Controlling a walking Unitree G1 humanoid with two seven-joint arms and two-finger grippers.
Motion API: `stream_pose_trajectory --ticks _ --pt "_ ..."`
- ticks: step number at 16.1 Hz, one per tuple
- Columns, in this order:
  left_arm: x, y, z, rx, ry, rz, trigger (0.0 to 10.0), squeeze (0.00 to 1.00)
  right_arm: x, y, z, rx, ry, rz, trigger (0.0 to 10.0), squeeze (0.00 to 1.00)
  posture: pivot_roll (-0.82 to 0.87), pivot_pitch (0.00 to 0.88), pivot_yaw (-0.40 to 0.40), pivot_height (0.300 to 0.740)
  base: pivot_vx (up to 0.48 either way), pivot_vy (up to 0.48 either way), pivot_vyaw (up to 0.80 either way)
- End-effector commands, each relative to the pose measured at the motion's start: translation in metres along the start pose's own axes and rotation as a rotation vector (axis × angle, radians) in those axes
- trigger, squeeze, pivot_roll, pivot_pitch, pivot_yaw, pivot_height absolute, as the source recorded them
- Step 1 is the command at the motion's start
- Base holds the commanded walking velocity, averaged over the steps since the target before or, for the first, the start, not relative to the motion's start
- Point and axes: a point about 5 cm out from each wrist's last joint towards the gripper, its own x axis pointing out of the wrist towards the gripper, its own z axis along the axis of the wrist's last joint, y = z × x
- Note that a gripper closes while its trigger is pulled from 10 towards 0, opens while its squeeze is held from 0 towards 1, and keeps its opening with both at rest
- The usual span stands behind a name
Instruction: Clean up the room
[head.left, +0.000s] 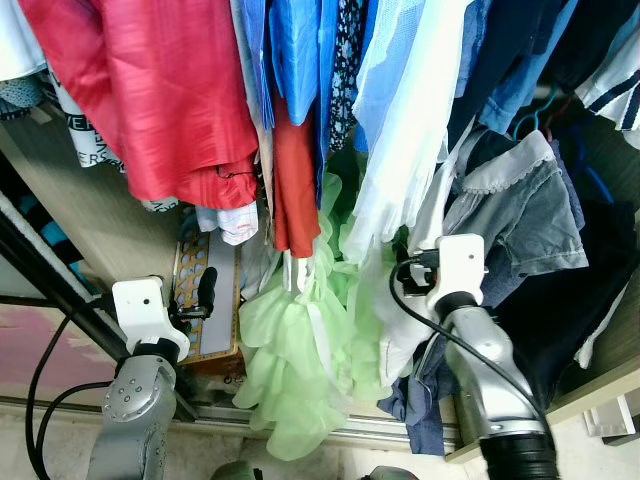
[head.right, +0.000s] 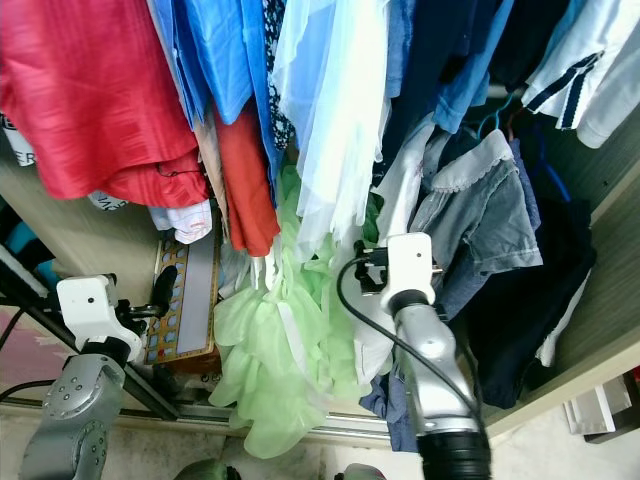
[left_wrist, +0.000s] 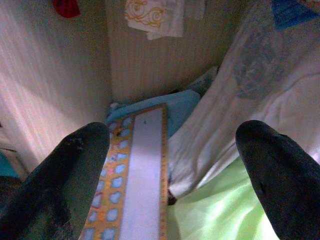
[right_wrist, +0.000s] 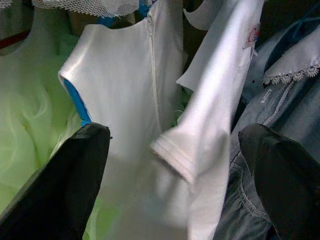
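Two claws of mine reach into the wardrobe, both spread wide and empty. My right claw (right_wrist: 172, 185) faces a hanging white dress (right_wrist: 135, 100); my left claw (left_wrist: 170, 175) hovers over a patterned box (head.left: 205, 300) beside the green ruffled dress (head.left: 295, 370).

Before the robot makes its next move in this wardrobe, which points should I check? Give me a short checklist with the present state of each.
1. Left gripper open: ok, fingers wide apart with nothing between them.
2. Right gripper open: ok, holding nothing.
3. Right gripper aimed at a garment: ok, the white dress hangs just ahead.
4. Left gripper aimed at something: ok, the patterned board on the wardrobe floor lies ahead.
5. Black cable on the right arm clear of the clothes: cannot tell.
6. Which item to tidy next: cannot tell.
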Motion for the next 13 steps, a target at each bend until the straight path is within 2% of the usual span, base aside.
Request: stream_pose_trajectory --ticks 1,2,6,10,13 --pt "0.000 -0.003 0.005 0.017 -0.011 -0.012 10.0 0.00 -0.003 -0.001 0.016 -0.089 -0.095 0.001 10.0 0.00 -0.02 0.000 -0.008 0.740 0.000 0.000 0.00" --pt "0.000 -0.004 0.005 0.010 -0.012 -0.013 10.0 0.00 -0.004 -0.001 0.022 -0.153 -0.144 -0.005 10.0 0.00 -0.02 0.000 -0.007 0.740 0.000 0.000 0.43" --pt "0.001 -0.007 0.008 0.030 -0.019 -0.006 10.0 0.00 -0.010 0.020 0.038 -0.240 -0.270 0.122 10.0 0.00 -0.03 0.000 -0.011 0.740 0.000 0.000 0.58" --pt "0.001 -0.005 0.006 0.014 -0.007 0.013 10.0 0.00 -0.014 0.034 0.036 -0.235 -0.289 0.250 10.0 0.00 -0.03 0.000 -0.015 0.740 0.000 0.000 0.80" --pt "0.001 -0.007 0.007 -0.016 -0.009 0.003 10.0 0.00 -0.015 0.043 0.031 -0.184 -0.266 0.347 10.0 0.00 -0.03 0.000 -0.016 0.740 0.000 0.000 0.80"
